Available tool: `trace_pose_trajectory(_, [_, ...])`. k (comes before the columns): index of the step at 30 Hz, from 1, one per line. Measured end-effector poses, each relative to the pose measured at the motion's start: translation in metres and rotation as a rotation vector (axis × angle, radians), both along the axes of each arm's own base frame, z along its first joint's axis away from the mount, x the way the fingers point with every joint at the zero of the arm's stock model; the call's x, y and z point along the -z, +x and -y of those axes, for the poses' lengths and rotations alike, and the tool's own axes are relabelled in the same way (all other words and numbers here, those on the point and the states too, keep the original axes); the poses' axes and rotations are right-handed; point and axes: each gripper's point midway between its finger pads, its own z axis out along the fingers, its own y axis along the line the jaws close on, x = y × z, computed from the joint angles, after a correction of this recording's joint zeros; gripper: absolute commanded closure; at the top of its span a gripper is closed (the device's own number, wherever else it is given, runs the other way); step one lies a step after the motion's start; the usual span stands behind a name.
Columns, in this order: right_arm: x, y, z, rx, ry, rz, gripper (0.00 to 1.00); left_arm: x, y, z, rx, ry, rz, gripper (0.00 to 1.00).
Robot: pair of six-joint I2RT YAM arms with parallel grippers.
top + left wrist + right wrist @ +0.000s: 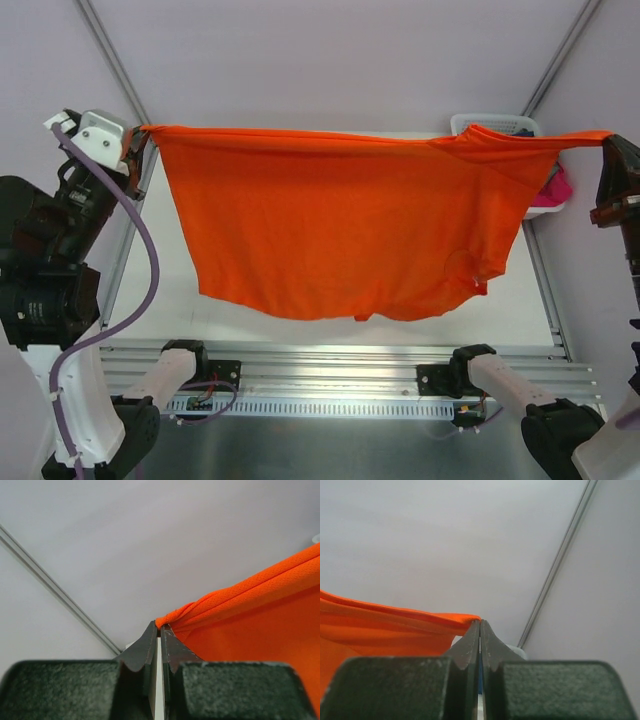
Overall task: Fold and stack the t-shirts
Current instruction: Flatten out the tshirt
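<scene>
The dark padded fingers of the left gripper point(160, 627) are seen closest in the left wrist view. They are pressed together, with a bunched corner of the orange t-shirt point(340, 220) pinched at their tips. In the right wrist view the right gripper point(480, 624) is likewise clamped, and the opposite end of the shirt's upper edge is caught between its tips.

From above, the shirt is held stretched between the two grippers. Its upper edge is drawn almost straight from the left gripper at the upper left to the right gripper at the far right. The rest of the cloth hangs below that edge as a wide sheet over the white table point(160, 285), with a curved lower hem. Whether the hem touches the table cannot be told. A sleeve is gathered towards the right end.

A white slotted basket point(495, 123) is partly hidden behind the shirt's upper right edge. Pink cloth point(556, 188) is seen at the basket's side, near the right gripper.
</scene>
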Motion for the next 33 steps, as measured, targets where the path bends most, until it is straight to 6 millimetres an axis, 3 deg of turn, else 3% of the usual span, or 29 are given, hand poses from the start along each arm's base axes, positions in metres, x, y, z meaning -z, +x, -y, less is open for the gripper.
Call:
trace_pose_trajectory(3, [0.014, 0.022, -0.005, 0.001, -0.016, -0.044, 0.99, 0.022, 0.023, -0.001, -0.002, 0.018, -0.065, 1.00])
trace_pose_trajectory(6, [0.041, 0.057, -0.012, 0.001, -0.043, -0.126, 0.99, 0.060, 0.058, -0.001, 0.000, 0.031, -0.174, 1.00])
trace_pose_trajectory(9, [0.082, 0.109, -0.026, -0.016, -0.076, -0.248, 1.00, 0.125, 0.107, -0.001, 0.004, 0.042, -0.356, 1.00])
trace_pose_trajectory(15, [0.209, 0.231, -0.057, -0.044, -0.147, -0.581, 0.99, 0.287, 0.191, -0.003, 0.005, 0.062, -0.755, 1.00])
trace_pose_trajectory(18, [0.284, 0.295, -0.071, -0.052, -0.183, -0.750, 1.00, 0.347, 0.228, -0.004, 0.007, 0.060, -0.898, 1.00])
trace_pose_trajectory(21, [0.352, 0.340, -0.079, -0.052, -0.216, -0.896, 0.99, 0.377, 0.268, -0.006, 0.007, 0.055, -0.948, 1.00])
trace_pose_trajectory(23, [0.378, 0.364, -0.083, -0.050, -0.229, -0.943, 1.00, 0.388, 0.289, -0.007, 0.004, 0.054, -0.954, 1.00])
trace_pose_trajectory(28, [0.407, 0.415, -0.091, -0.041, -0.248, -0.944, 1.00, 0.389, 0.334, -0.012, -0.005, 0.052, -0.905, 1.00])
trace_pose_trajectory(33, [0.421, 0.426, -0.091, -0.032, -0.250, -0.951, 0.99, 0.388, 0.342, -0.012, -0.010, 0.041, -0.893, 1.00])
